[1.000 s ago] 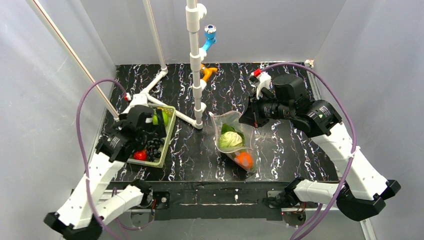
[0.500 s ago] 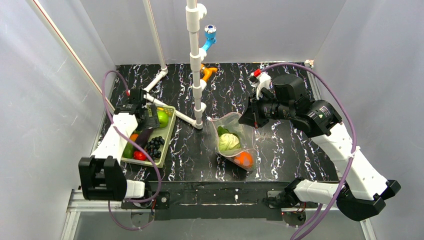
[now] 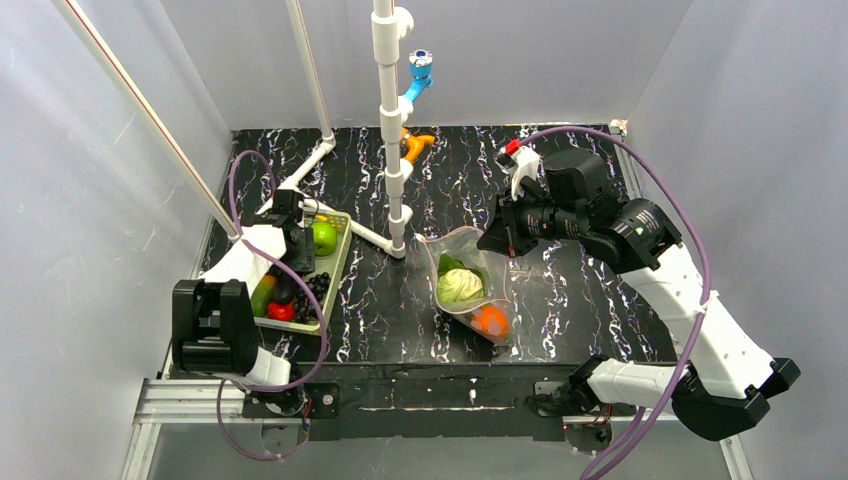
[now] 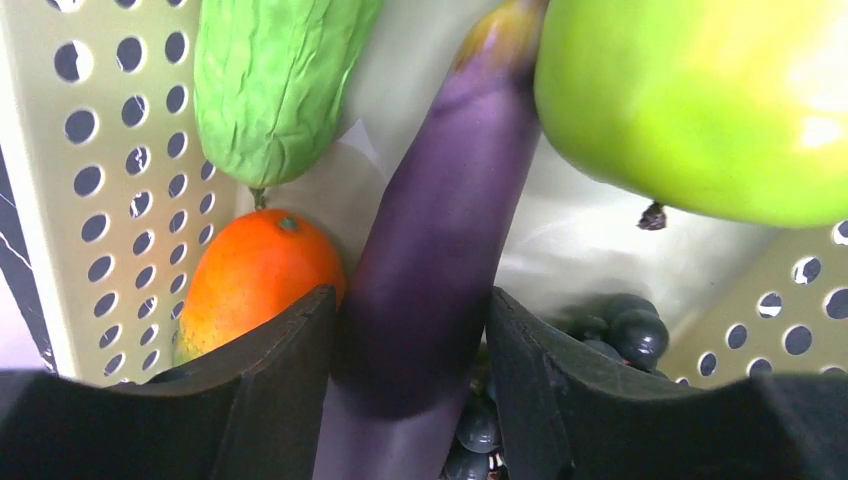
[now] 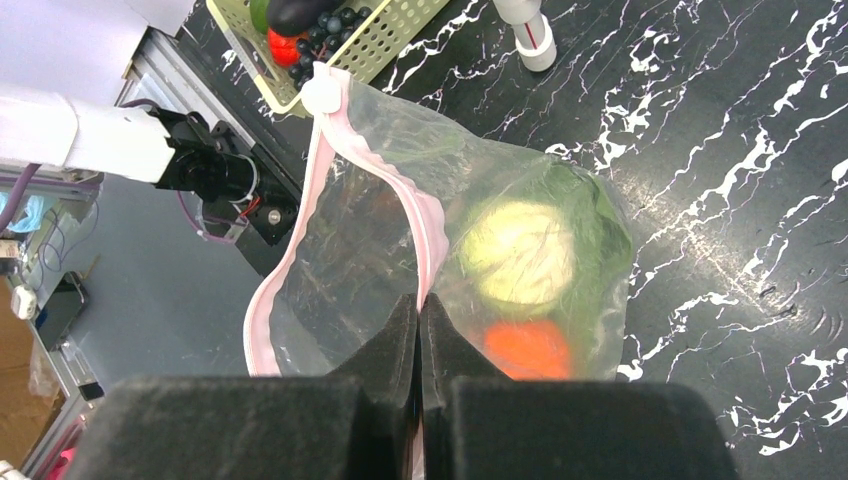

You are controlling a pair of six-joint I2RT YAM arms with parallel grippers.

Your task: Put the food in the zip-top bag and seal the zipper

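Observation:
My left gripper (image 4: 412,340) is down in the pale green basket (image 4: 100,200), closing on the purple piece (image 4: 440,230), with one jaw at each of its sides. Around it lie a green cucumber (image 4: 270,90), a mango (image 4: 250,285), a green round fruit (image 4: 700,100) and dark grapes (image 4: 620,325). My right gripper (image 5: 420,310) is shut on the pink zipper (image 5: 400,195) and holds the zip-top bag (image 5: 380,250) open above the table. A pale green cabbage and an orange ball (image 5: 525,348) lie inside the bag (image 3: 470,250).
The basket (image 3: 338,262) stands at the table's left, with a red piece (image 3: 281,311) at its near end. A white pipe stand (image 3: 390,120) rises between basket and bag, carrying a blue fitting (image 3: 420,70) and an orange one (image 3: 415,145). White walls enclose the table.
My left arm swung toward the basket's far end and lowered in. Its jaws went from wide open to closing on the purple piece. The right gripper and the bag stayed put.

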